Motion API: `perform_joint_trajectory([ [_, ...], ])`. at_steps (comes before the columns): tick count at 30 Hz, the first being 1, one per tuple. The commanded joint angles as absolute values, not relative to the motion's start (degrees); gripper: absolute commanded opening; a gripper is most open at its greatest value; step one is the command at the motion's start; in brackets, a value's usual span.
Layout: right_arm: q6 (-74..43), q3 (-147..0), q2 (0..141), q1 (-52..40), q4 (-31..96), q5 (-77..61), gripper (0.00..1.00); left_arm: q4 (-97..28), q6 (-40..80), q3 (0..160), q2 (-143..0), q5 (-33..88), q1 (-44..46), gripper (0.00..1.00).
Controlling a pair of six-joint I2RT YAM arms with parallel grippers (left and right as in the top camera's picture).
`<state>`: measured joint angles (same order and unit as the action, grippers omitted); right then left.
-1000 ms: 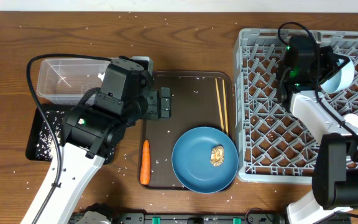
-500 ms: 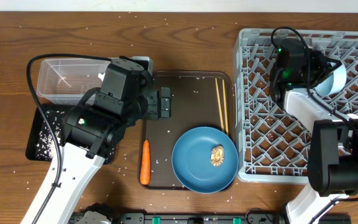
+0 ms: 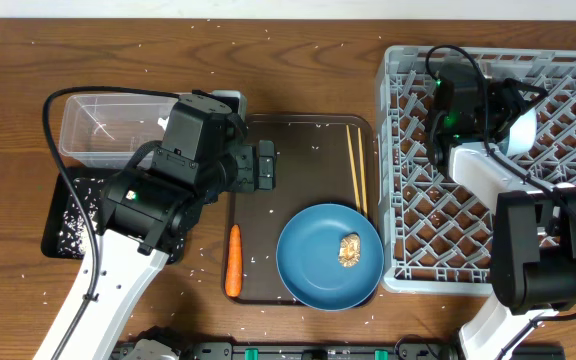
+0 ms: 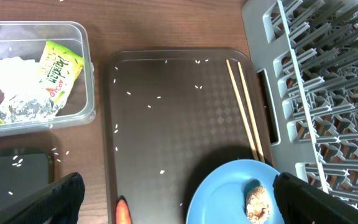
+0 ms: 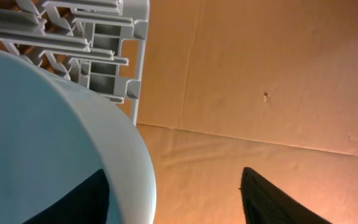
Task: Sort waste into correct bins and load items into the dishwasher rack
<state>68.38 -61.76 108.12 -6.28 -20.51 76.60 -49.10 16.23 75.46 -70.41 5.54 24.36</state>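
A pale-blue bowl (image 3: 520,128) lies tilted in the grey dishwasher rack (image 3: 408,200). My right gripper (image 5: 173,169) is open: one finger is inside the bowl (image 5: 42,124), the other stands well clear of the rim. My left gripper (image 4: 179,205) hangs wide open above the brown serving tray (image 4: 185,124), holding nothing. Below it are the blue plate (image 4: 229,193) with the brown food lump (image 4: 258,202), the carrot (image 4: 123,213) and the chopsticks (image 4: 244,106). The clear tub (image 4: 91,81) holds the crumpled wrapper (image 4: 11,93) and the yellow-green packet (image 4: 58,68).
The black tray (image 3: 68,215), speckled with rice, sits in front of the clear tub (image 3: 98,125) under my left arm. Loose rice grains dot the serving tray (image 3: 298,140) and the wooden table. The rack's wall (image 5: 98,37) rises beside the bowl.
My right gripper has opened off the bowl's rim. That arm and the bowl have shifted left inside the rack. The left arm has not moved.
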Motion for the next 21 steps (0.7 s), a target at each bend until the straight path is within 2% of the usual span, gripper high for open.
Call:
perform_joint_trajectory([
  [1,69.32,-61.78,108.66,-8.58,-20.27,76.60,0.67,-49.25,15.44,75.66,-70.41,4.43,24.05,0.98],
  [8,68.47,-61.78,108.66,-11.25,-18.20,72.64,0.82,-49.25,15.44,75.66,-70.41,4.43,24.05,0.98],
  [13,65.52,-61.78,108.66,-13.50,-16.64,70.37,0.85,-49.25,15.44,75.66,-70.41,4.43,24.05,0.98],
  [21,56.99,-61.87,108.62,-18.61,-19.07,67.94,0.96,-49.25,15.44,75.66,-70.41,4.43,24.05,0.98],
])
